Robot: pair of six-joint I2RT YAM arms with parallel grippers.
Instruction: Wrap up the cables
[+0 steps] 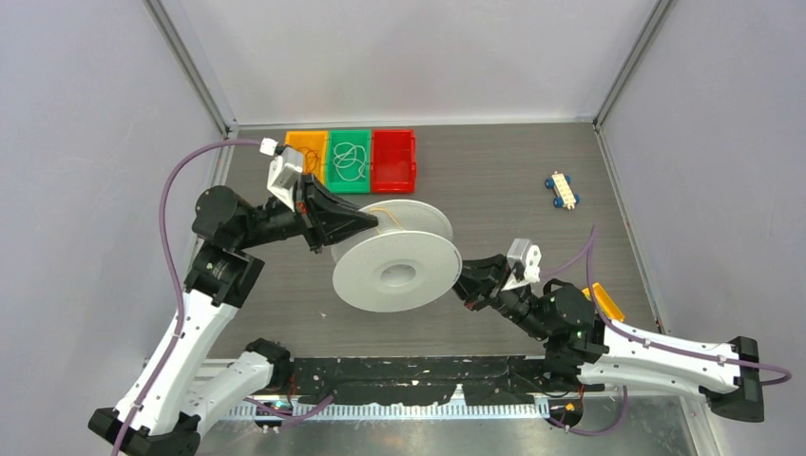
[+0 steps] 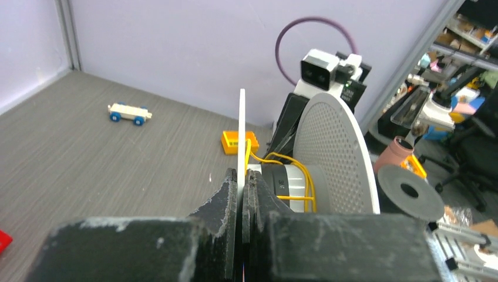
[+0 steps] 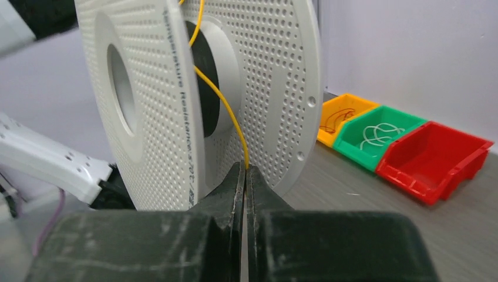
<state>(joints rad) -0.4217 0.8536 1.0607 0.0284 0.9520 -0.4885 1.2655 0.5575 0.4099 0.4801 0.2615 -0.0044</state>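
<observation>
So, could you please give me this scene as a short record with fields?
left fingers: shut on one flange of the white spool
right fingers: shut on the yellow wire
wire path: from right fingers up to the hub, a few turns wound
bins: orange bin, green bin, red bin, far edge
toy car: far right

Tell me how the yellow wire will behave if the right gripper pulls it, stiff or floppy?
Probably floppy: the yellow wire is string-thin and bows between the spool and the right gripper. Likely light, and it may slip, since only a narrow pinch holds it. Its turns on the spool look loose, so they could spring off.
</observation>
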